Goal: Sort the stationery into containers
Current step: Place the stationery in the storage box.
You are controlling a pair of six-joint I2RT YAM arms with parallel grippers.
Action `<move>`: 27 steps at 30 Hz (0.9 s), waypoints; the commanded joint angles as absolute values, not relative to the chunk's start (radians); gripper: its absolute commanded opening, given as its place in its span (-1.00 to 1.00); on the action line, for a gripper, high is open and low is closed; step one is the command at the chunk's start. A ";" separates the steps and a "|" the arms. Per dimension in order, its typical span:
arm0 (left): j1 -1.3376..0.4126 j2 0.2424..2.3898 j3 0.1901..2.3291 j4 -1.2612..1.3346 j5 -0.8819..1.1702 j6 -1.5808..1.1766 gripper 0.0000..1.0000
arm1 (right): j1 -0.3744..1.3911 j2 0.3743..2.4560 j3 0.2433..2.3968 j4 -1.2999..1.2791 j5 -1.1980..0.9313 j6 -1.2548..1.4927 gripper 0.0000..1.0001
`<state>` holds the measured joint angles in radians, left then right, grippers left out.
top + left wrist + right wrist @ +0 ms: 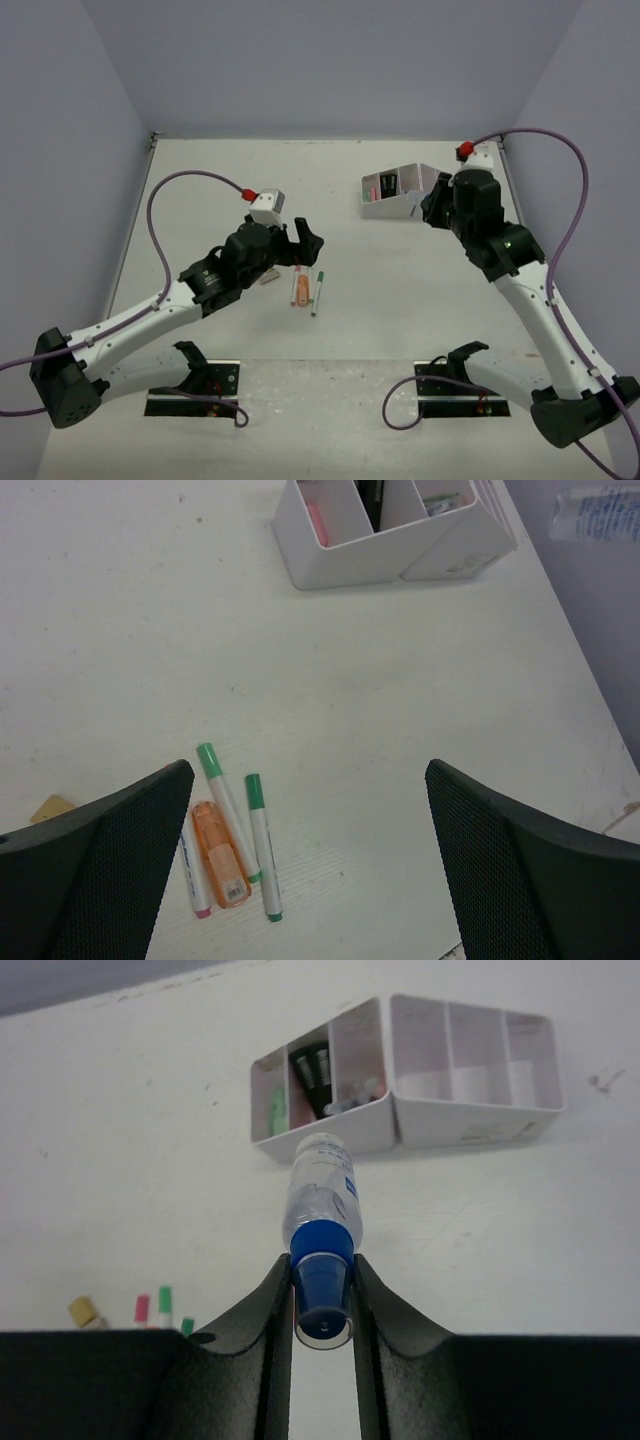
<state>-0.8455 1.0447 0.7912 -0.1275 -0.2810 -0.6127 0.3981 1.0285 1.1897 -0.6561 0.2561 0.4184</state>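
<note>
In right end effector [322, 1282], blue-capped bottle [322, 1195]

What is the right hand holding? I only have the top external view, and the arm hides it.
Observer: The right wrist view shows the right hand shut on the blue cap of a small clear plastic bottle, aimed toward the white plastic desk organizer.
Operator: Which organizer slots have things in them?
Observer: In the section nearest the bottle, one slot holds a green item and the next holds black items.
Operator: How many pens lie by the stubby orange plastic highlighter?
Observer: The left wrist view shows three: two green-capped white pens and one pink-tipped white pen, near the open left hand.
</note>
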 commanded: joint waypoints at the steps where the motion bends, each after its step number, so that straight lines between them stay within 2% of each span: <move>1: -0.844 0.988 0.814 -0.238 -0.331 -0.588 1.00 | 0.305 1.147 1.364 -0.649 0.400 0.407 -1.00; 6: -0.845 0.932 0.763 -0.267 -0.304 -0.590 1.00 | 0.193 1.406 1.565 -0.644 0.392 0.381 -1.00; 9: -0.844 0.897 0.741 -0.288 -0.310 -0.590 1.00 | 0.152 1.539 1.678 -0.704 0.315 0.377 -1.00; 14: -0.844 0.883 0.739 -0.313 -0.325 -0.578 1.00 | 0.126 1.692 1.775 -0.738 0.224 0.364 -1.00; 25: -0.844 0.890 0.727 -0.322 -0.320 -0.578 1.00 | 0.118 1.775 1.740 -0.753 0.189 0.351 -1.00; 27: -0.845 0.888 0.726 -0.324 -0.322 -0.578 1.00 | 0.116 1.786 1.739 -0.756 0.198 0.352 -0.94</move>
<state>-0.8455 0.8955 0.7380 -0.3169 -0.3079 -0.6075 0.1230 1.7762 1.7222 -0.7555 0.1959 0.3699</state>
